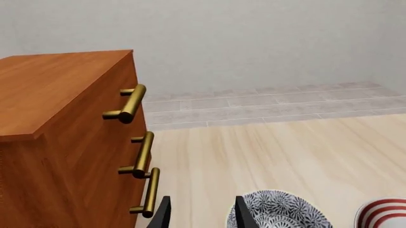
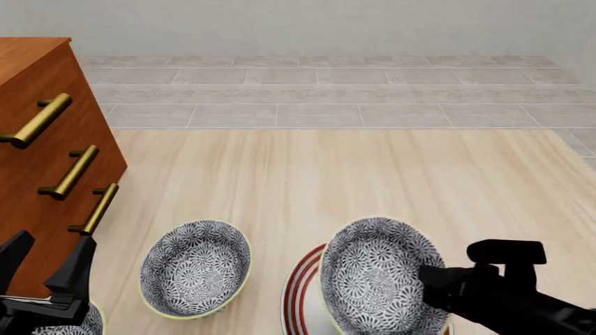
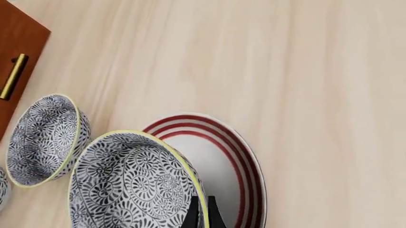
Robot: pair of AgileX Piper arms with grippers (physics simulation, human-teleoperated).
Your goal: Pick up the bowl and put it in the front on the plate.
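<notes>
With the right fingers pinched on its rim, the bowl hangs tilted over the plate and could slip; the left fingers gape wide.

Plate mostly hidden under bowl

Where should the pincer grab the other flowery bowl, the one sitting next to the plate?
Probably its thin yellow rim: the bowl is deep, round and open upward, so one finger inside and one outside, coming from above. The right pincer holds its bowl that way.
</notes>
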